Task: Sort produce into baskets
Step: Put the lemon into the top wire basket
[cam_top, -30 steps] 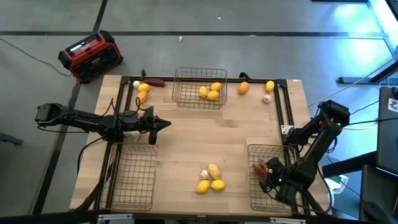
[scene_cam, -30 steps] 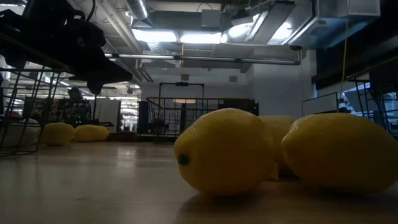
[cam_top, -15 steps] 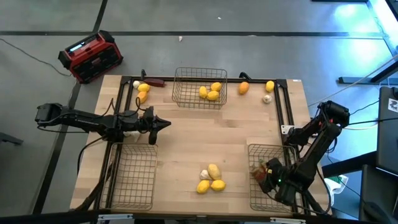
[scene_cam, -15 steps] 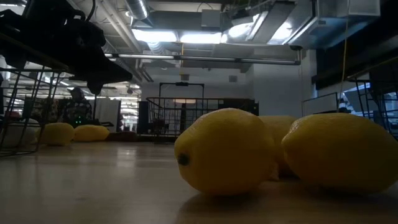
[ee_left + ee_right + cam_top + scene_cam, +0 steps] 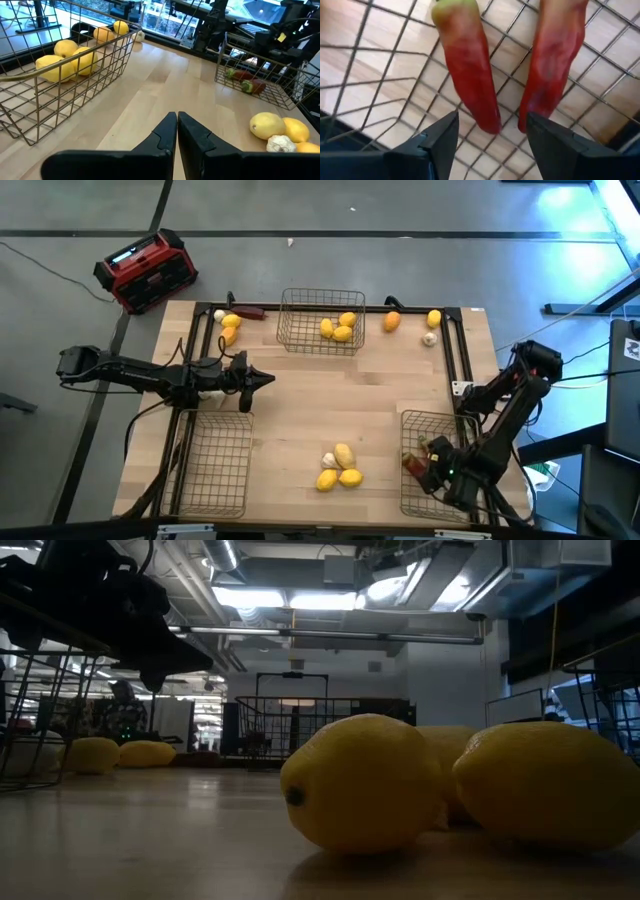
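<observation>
Three wire baskets stand on the table: one at the far middle holding lemons, one at the near left, one at the near right. My right gripper is open inside the near-right basket, just above two red chilies that lie on its mesh floor; their tips reach between the fingers without touching them. My left gripper is shut and empty over the table's left side. Loose lemons and a garlic bulb lie at the near middle.
At the far left lie two lemons, a garlic bulb and a dark red chili. At the far right lie an orange fruit, a lemon and a garlic bulb. A red-and-black box sits on the floor.
The red chili at my right gripper now shows lower in the near-right basket, a little nearer the table's near edge than a second ago. My left arm has kept still.
</observation>
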You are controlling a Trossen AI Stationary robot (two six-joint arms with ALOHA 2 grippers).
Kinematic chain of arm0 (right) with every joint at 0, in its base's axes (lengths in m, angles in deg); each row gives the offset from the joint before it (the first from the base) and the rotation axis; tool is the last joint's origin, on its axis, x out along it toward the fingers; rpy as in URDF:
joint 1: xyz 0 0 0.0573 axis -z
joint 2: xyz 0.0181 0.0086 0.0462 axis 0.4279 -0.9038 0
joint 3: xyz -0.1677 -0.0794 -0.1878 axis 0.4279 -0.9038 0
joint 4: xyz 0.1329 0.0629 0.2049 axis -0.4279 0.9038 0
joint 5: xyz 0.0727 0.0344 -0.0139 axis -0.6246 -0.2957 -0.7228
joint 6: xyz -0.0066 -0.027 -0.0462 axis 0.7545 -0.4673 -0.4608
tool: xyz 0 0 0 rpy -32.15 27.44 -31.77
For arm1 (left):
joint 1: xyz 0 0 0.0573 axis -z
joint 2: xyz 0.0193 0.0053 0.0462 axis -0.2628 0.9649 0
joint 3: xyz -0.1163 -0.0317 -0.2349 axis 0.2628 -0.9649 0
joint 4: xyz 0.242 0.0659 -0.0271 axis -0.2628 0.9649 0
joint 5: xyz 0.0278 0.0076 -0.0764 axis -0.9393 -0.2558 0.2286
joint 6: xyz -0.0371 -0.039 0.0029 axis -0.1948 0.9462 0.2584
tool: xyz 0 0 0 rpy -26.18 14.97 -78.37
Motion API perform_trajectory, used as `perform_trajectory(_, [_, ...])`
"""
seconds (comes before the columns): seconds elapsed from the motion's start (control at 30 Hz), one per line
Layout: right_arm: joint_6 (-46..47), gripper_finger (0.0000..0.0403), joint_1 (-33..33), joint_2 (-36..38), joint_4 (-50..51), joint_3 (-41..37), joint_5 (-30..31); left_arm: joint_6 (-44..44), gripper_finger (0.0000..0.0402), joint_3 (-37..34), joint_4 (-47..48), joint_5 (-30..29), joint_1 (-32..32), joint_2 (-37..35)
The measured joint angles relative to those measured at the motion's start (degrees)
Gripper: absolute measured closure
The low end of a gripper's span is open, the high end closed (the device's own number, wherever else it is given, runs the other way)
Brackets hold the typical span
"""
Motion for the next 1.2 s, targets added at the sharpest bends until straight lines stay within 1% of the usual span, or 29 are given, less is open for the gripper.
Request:
perform_trajectory(0.17, [-0.18, 0.0174, 0.73, 1.56, 5.92, 4.41, 1.18, 0.00, 0.0389, 0.00, -0.02, 0.00, 0.01, 0.00])
perform_trajectory(0.27, [-0.96, 0.0174, 1.28, 2.58, 9.78, 7.96, 3.64, 0.00, 0.0389, 0.00, -0.07, 0.00, -0.01, 0.00])
perform_trajectory(0.33, [-2.55, 0.0174, 1.31, 3.29, 12.16, 10.42, 6.45, 0.00, 0.0389, 0.00, -0.07, 0.00, -0.01, 0.00])
perform_trajectory(0.47, [-5.61, 0.0174, 2.29, 3.44, 17.39, 15.25, 14.20, 0.01, 0.0389, 0.00, -0.09, 0.00, 0.00, 0.00])
perform_trajectory(0.57, [-10.14, 0.0174, 3.08, 3.46, 19.25, 18.38, 20.22, 0.07, 0.0389, 0.00, -0.11, 0.00, 0.00, 0.00])
perform_trajectory(0.73, [-22.12, 0.0174, 7.13, 3.46, 15.74, 20.25, 29.05, 0.04, 0.0389, 0.00, -0.11, 0.00, -0.01, 0.00])
perform_trajectory(0.87, [-32.86, 0.0174, 11.55, 3.41, 10.55, 20.21, 32.70, 0.11, 0.0389, 0.00, -0.11, 0.00, -0.01, 0.00])
perform_trajectory(1.07, [-43.59, 0.0172, 17.91, 2.81, 5.19, 20.18, 34.20, 0.22, 0.0389, 0.00, -0.11, 0.00, -0.01, 0.00])
perform_trajectory(1.2, [-48.08, 0.0151, 22.38, 1.52, 0.73, 20.16, 30.65, 0.22, 0.0389, 0.00, -0.09, 0.00, -0.01, 0.00])
